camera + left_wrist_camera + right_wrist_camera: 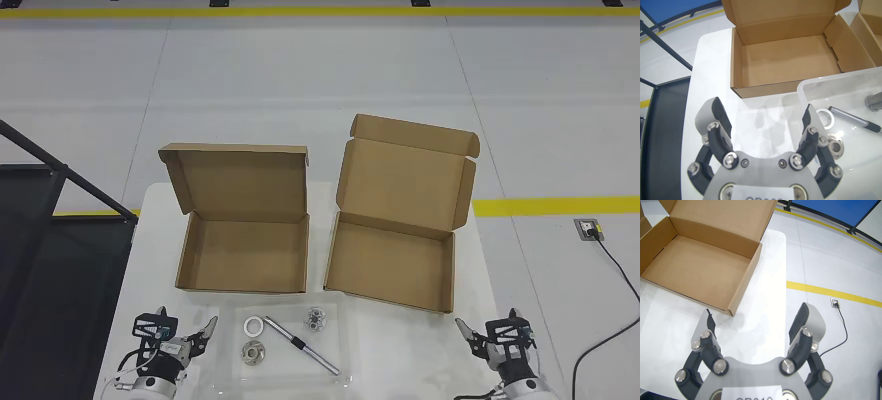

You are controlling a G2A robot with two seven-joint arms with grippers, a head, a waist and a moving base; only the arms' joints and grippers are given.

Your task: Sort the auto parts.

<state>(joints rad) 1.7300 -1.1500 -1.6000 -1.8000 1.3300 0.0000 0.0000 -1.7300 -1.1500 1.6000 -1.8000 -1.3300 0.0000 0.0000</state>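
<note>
Table: a white table with rounded corners fills the middle of the top view, with grey floor and yellow lines around it.
Boxes: 2 open boxes stand side by side on the table, lids folded back. The left brown cardboard box sits centre left in the top view. The right brown cardboard box sits centre right and is turned slightly askew. I see nothing lying in either.
Tray: a clear plastic tray sits at lower centre of the top view, just in front of the 2 boxes.
Parts: all 4 lie in the tray. A white ring lies toward its left side, and a flanged metal bushing lies just below it in the frame. A slim metal rod with a dark grip runs diagonally across the middle. A small round metal part lies near the tray's far edge.
Left gripper: the left gripper is at the lower left of the top view, over bare table just beside the tray. Its jaws are spread wide and grip nothing.
Right gripper: the right gripper is at the lower right of the top view, near the table's right edge and well apart from the tray. Its jaws are spread wide too, and nothing is between the pads.
Floor: a black cable runs from a socket at the right edge of the top view.
</note>
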